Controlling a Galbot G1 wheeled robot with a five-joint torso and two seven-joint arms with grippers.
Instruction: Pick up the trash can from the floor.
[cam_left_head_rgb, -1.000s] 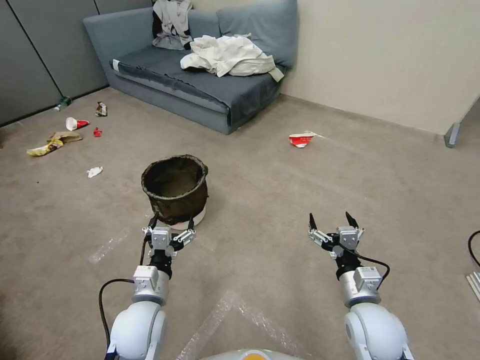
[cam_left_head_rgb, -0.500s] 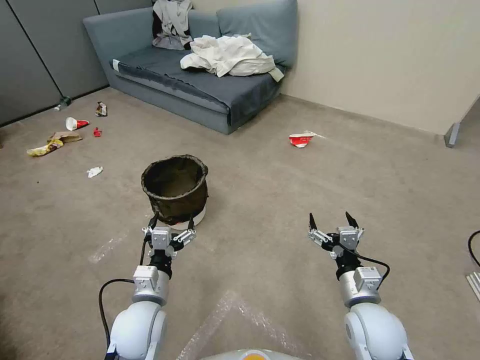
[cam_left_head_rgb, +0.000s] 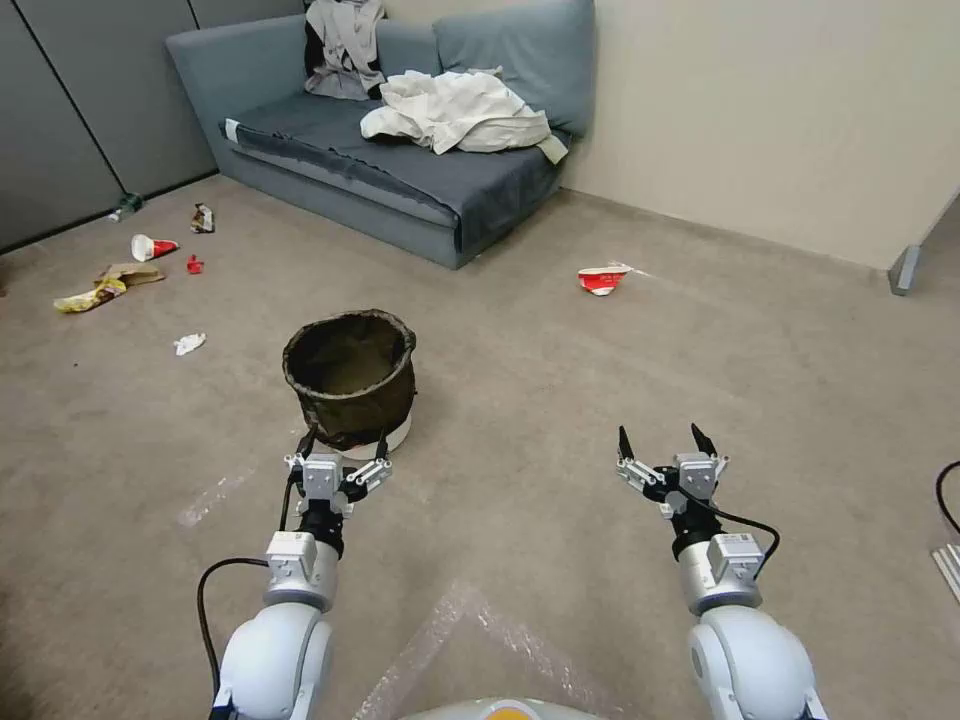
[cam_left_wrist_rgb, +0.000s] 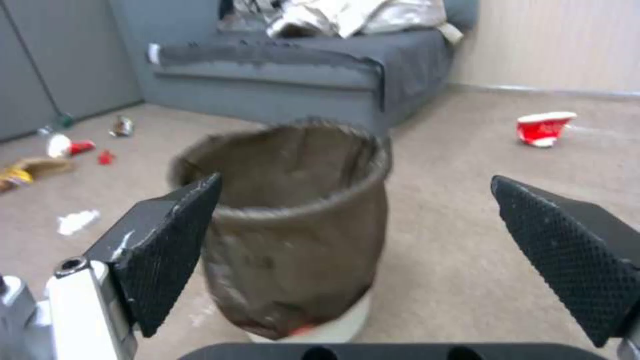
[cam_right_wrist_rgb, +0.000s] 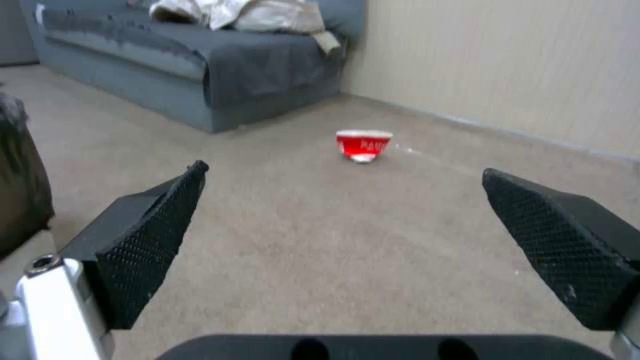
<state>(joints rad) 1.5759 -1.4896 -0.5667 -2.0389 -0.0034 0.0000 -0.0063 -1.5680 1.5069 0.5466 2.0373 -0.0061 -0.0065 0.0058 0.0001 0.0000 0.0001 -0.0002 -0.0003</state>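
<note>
two grippers spread wide and empty, small round bag-lined trash can (cam_left_head_rgb: 350, 378) upright on the beige-grey short-pile carpet floor (cam_left_head_rgb: 560, 400), not yet touched.
our left gripper (cam_left_head_rgb: 340, 447) sits well short of the can's near side, higher than its rim; in the left wrist view the can (cam_left_wrist_rgb: 293, 225) stands between the fingers. right gripper (cam_left_head_rgb: 667, 440) idles well apart. we judge it light and rigid under a loose dark bag that will slip and crumple, so we'd pinch the rim wall, not the slack liner.
</note>
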